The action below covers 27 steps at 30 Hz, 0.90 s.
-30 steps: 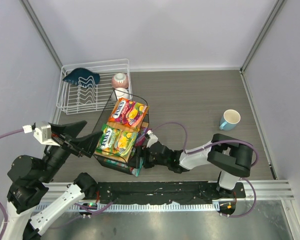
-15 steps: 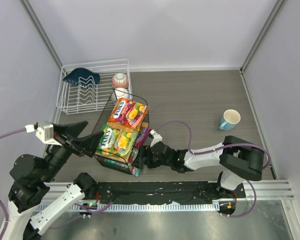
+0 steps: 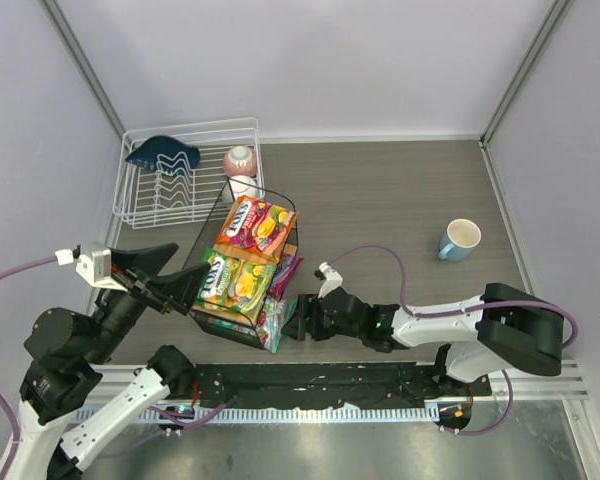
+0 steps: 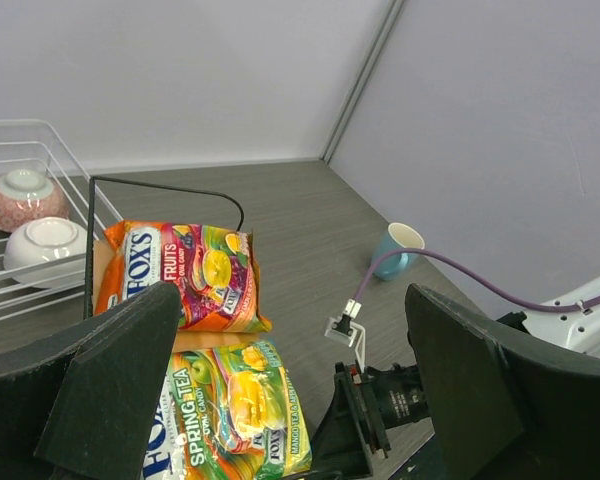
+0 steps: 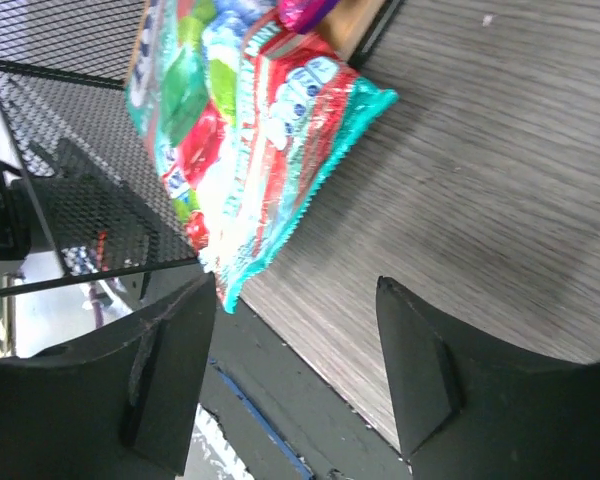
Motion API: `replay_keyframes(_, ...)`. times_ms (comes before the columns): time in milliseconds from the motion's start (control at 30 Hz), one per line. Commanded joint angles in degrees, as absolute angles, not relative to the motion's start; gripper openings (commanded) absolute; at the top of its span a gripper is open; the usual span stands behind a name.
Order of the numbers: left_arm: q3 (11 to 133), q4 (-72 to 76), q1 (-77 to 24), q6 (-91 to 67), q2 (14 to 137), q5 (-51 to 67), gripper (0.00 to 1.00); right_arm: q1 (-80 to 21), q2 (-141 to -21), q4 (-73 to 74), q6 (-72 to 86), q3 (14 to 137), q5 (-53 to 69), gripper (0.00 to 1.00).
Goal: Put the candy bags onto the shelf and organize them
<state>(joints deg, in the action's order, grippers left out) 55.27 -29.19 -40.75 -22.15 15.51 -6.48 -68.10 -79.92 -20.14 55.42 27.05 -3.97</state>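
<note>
Grey table (image 3: 400,200), shelf (image 3: 216,314) left of centre near the front edge. Top board full: orange-red bag (image 3: 254,225) behind, yellow-green bag (image 3: 235,282) in front. Lower tier: purple bag (image 3: 285,270) peeking out on the right, teal bag (image 3: 273,322) half out at the near right corner. Right gripper (image 3: 298,322) low, just beside the teal bag, jaws apart, nothing held. Left gripper (image 3: 175,280) raised at the shelf's left side, spread wide, empty. Step in hand, probably: seat the teal bag. Push low and straight on its free edge, clear of the wire frame. Go gently: glossy film likely to buckle or nudge the purple bag.
</note>
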Motion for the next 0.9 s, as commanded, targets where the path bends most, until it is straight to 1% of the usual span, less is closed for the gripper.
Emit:
replay_keyframes(0,55.1,-27.3,-40.6,-22.6,15.2,-6.6,1.00,-68.4,-78.7,-14.0,54.6,29.0,-8.4,0.63)
replay_keyframes(33,55.2,-27.2,-40.6,-22.6,15.3,-6.6,1.00,-68.4,-79.0,-13.4,54.8,29.2,-8.9,0.54)
replay_keyframes(200,56.0,-28.0,-40.6,-22.4,15.5,-7.0,1.00,-69.0,-79.7,-11.1,56.1,29.4,-12.7,0.42)
replay_keyframes(233,56.1,-28.2,-40.6,-22.3,15.5,-7.0,1.00,-69.2,-79.9,-11.1,56.3,29.3,-12.9,0.35)
replay_keyframes(300,56.0,-28.2,-40.6,-22.4,15.4,-7.0,1.00,-69.3,-80.3,-11.2,56.7,29.6,-13.8,0.31)
replay_keyframes(333,55.9,-28.1,-40.6,-22.4,15.3,-7.1,1.00,-69.5,-81.4,-11.2,56.4,29.9,-13.8,0.19)
replay_keyframes(367,55.8,-28.1,-40.6,-22.4,15.3,-7.1,1.00,-69.5,-82.0,-10.6,56.3,30.3,-13.9,0.11)
replay_keyframes(400,55.8,-28.1,-40.6,-22.5,15.3,-7.1,1.00,-69.5,-82.8,-10.4,56.4,31.4,-14.1,0.05)
replay_keyframes(433,55.8,-28.1,-40.6,-22.5,15.3,-7.1,1.00,-69.7,-84.2,-10.1,56.3,31.9,-14.1,0.01)
replay_keyframes(667,56.3,-28.9,-40.6,-22.1,15.1,-7.6,1.00,-72.0,-89.9,-7.4,55.6,38.0,-16.0,0.01)
replay_keyframes(867,56.2,-29.0,-40.6,-22.2,15.3,-7.6,1.00,-72.2,-92.1,-7.5,56.1,41.0,-18.0,0.01)
